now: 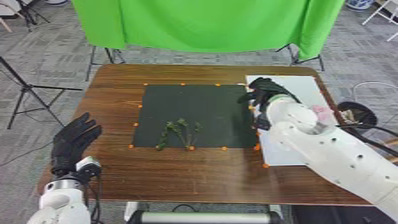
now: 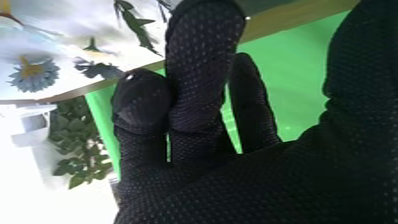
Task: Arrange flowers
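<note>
In the head view my right hand (image 1: 269, 90) is over the edge between the dark mat (image 1: 200, 97) and the white sheet (image 1: 302, 85). In the right wrist view the same hand (image 2: 204, 185) is part open, its fingers curled and the thumb apart. Beyond them are a pale blue flower (image 2: 34, 76), a smaller bluish bloom (image 2: 99, 69) and a green leafy stem (image 2: 138, 26). Green sprigs (image 1: 180, 132) lie on the dark mat's near part. A pink flower (image 1: 322, 113) on the white sheet is partly behind my right arm. My left hand (image 1: 71, 142) is open over the table's left edge.
Orange markers (image 1: 136, 124) line the mat's border on the brown table (image 1: 120, 175). A green cloth (image 1: 209, 25) hangs beyond the far edge. Off the table's right side stands a dark round container (image 1: 357, 114); a tripod (image 1: 27, 86) stands off the left.
</note>
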Robot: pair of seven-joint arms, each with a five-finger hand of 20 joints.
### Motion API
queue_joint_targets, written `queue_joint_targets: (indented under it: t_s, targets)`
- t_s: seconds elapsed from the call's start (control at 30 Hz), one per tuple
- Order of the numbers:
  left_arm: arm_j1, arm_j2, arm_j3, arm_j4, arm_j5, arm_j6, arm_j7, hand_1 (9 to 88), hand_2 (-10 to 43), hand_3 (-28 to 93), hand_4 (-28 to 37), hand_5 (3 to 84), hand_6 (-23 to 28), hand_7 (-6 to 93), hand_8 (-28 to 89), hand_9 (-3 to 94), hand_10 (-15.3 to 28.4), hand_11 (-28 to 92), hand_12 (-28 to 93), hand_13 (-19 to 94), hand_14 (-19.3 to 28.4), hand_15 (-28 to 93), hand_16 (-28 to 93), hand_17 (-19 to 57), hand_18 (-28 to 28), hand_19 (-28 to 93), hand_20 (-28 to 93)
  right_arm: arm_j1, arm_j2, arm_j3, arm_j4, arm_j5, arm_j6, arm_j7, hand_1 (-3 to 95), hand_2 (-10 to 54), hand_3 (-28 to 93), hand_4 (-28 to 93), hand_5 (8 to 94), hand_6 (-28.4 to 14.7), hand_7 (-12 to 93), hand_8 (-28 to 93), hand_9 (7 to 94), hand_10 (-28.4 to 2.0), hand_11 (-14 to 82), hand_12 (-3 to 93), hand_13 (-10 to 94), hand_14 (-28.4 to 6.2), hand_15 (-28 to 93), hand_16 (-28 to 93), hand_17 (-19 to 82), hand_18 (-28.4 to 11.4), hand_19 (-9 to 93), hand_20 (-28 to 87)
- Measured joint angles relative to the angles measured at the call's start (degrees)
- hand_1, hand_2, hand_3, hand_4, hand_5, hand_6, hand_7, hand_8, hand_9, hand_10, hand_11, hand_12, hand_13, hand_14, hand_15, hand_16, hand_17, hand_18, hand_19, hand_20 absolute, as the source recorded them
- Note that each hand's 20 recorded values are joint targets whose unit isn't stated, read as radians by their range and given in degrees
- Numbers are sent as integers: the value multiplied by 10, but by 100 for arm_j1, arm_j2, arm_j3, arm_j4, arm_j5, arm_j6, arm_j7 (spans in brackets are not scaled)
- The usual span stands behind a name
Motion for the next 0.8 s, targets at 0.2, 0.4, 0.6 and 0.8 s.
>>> queue_joint_targets:
  t_s: [0.2, 0.4, 0.6, 0.8]
  targets:
    - [-13, 0, 5, 1, -2, -2, -4, 386, 86, 698, -179, 493, 34, 161, -83, 474, 132, 230, 116, 454, 162, 262, -16, 236, 148, 185, 317, 240, -71, -128, 157, -8, -103, 72, 292, -95, 635, -142, 418, -7, 71, -61, 404, -191, 39, 130, 866, -59, 515, 241, 611, -116, 918, 279]
    - [-31, 0, 21, 10, -3, -9, -19, 386, 86, 697, -179, 495, 35, 160, -83, 475, 133, 231, 116, 455, 162, 263, -17, 236, 148, 186, 317, 336, -108, -178, 405, -11, -215, 151, 290, -95, 633, -140, 416, -6, 69, -60, 398, -195, 38, 127, 865, -60, 516, 240, 611, -116, 919, 275]
    - [-78, -1, 16, 16, -3, -35, -18, 387, 84, 697, -180, 495, 34, 160, -82, 475, 134, 231, 116, 456, 162, 264, -18, 236, 148, 187, 317, 353, -140, -184, 712, 24, -333, 256, 290, -95, 635, -142, 413, -6, 69, -58, 399, -202, 36, 121, 867, -59, 516, 237, 615, -115, 918, 271]
    - [-80, -27, -100, 10, -1, -54, 29, 408, 66, 685, -176, 493, 31, 167, -82, 475, 133, 233, 118, 459, 159, 261, -19, 244, 145, 179, 317, 325, -134, -147, 798, 168, -365, 292, 300, -95, 640, -143, 430, -5, 79, -61, 439, -168, 51, 123, 866, -65, 518, 238, 607, -126, 921, 274]
